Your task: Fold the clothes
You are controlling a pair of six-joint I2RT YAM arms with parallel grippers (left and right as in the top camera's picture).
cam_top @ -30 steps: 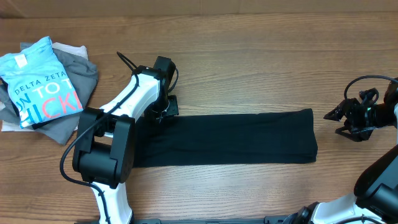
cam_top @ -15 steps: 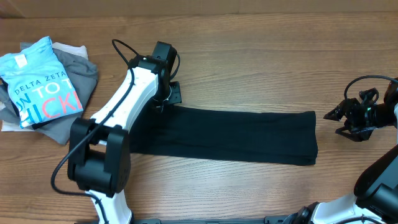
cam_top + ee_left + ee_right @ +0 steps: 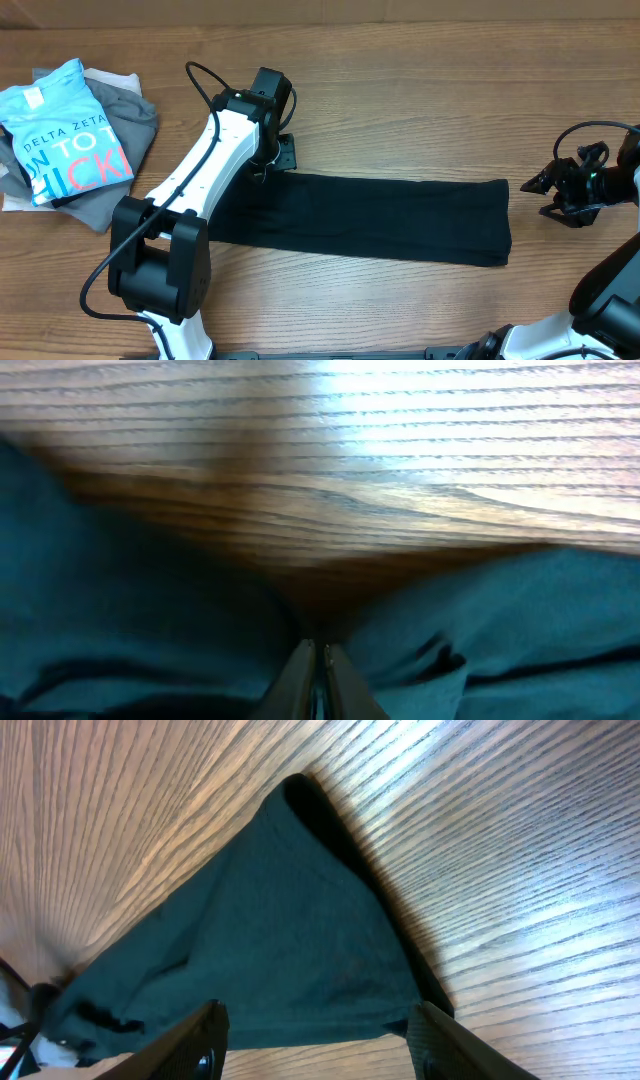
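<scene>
Across the middle of the tabletop (image 3: 420,100) the black garment (image 3: 380,218) is laid out as a long, flat band. At its far-left corner the left gripper (image 3: 318,652) is set with its jaws pressed together on a pinch of the cloth. Just beyond the garment's right end the right gripper (image 3: 315,1012) is held with jaws apart and nothing between them. For a clean fold, the pinched corner is best carried low toward the right end, so that the edges are matched.

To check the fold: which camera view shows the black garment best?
Overhead: nearly the whole black garment shows as one long strip. Left wrist shows bunched cloth and tabletop up close; right wrist shows one end.
</scene>
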